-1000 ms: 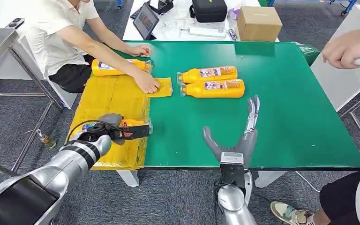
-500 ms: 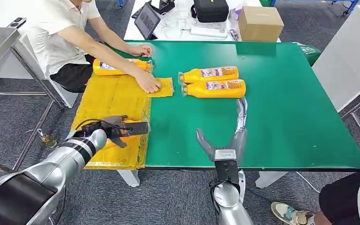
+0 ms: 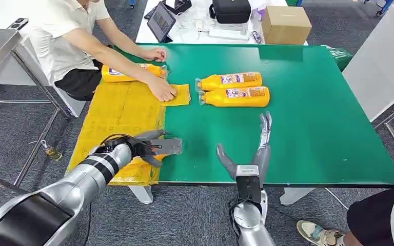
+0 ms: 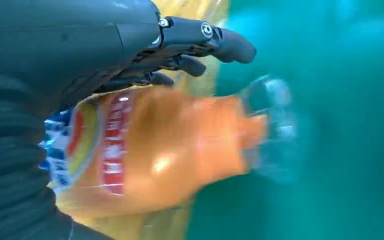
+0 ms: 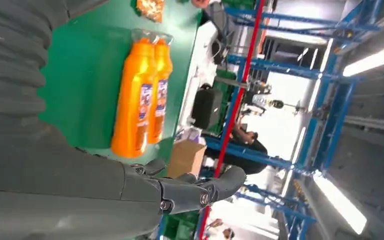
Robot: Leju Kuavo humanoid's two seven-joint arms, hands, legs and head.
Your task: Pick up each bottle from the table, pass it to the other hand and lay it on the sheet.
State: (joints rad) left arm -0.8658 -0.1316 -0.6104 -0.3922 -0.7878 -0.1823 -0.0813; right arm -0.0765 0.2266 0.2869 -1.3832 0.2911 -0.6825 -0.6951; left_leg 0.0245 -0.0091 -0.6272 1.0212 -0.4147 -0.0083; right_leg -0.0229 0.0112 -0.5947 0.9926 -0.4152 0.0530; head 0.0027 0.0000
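1. Near the yellow sheet (image 3: 118, 110) on the green worktop (image 3: 308, 113), the left hand (image 3: 151, 147) hovers at the sheet's near edge; the left wrist view shows an orange bottle (image 4: 170, 150) lying under its spread fingers (image 4: 220, 42), which look uncurled, so I judge nothing is gripped.
2. Risk: that bottle sits at the sheet's border, clear cap over bare green. A brush from the fingers could roll it off the sheet.
3. Its long axis seems to run across the sheet's edge, cap away from the sheet.
4. Beyond the sheet's far corner, two orange bottles (image 3: 233, 96) lie side by side, touching, caps towards the sheet.
5. Risk: the right hand (image 3: 251, 151), open and empty, could nudge both when taking one.
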